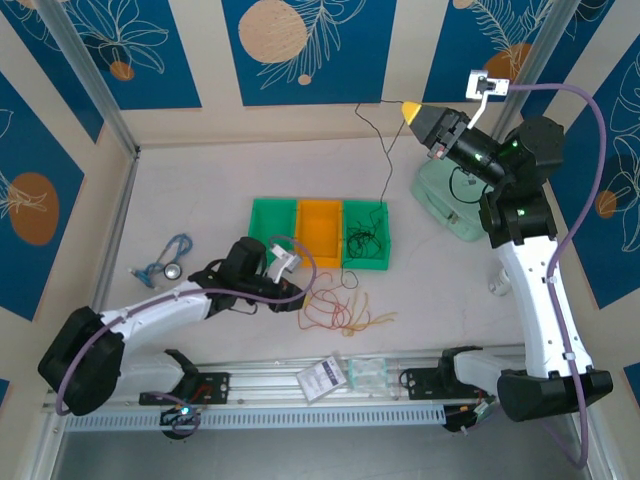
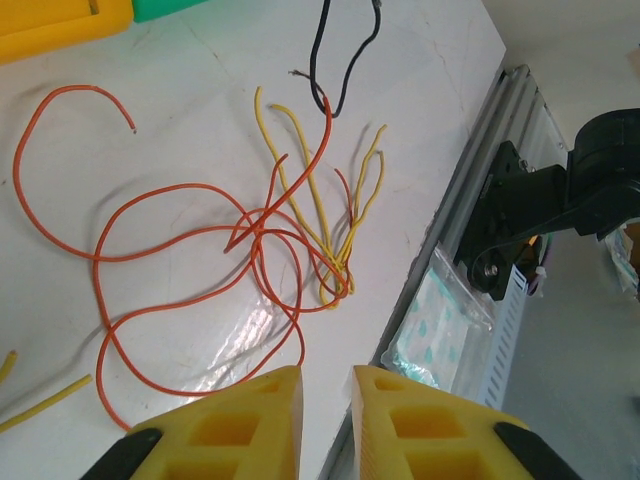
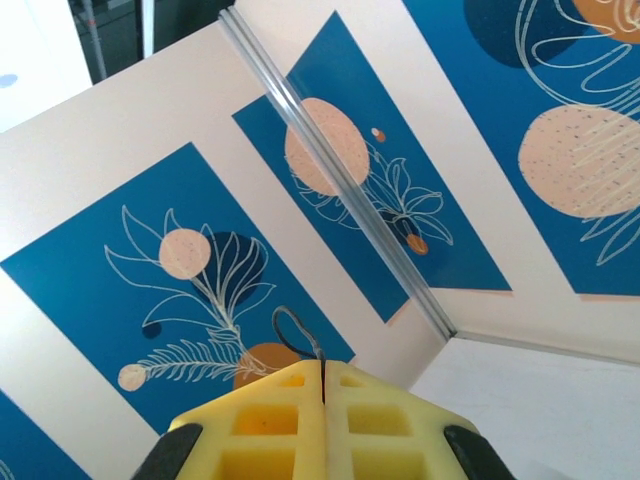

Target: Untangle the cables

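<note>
Raised right gripper (image 1: 410,108) pinches a dark wire (image 1: 386,180), seemingly pulling it free; left gripper (image 2: 327,400), narrowly open and empty, waits beside tangled wires (image 2: 265,240).

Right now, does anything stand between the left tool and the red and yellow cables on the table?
Nothing visible does. The left tool is open and close to the red and yellow cables, with bare table in between.
</note>
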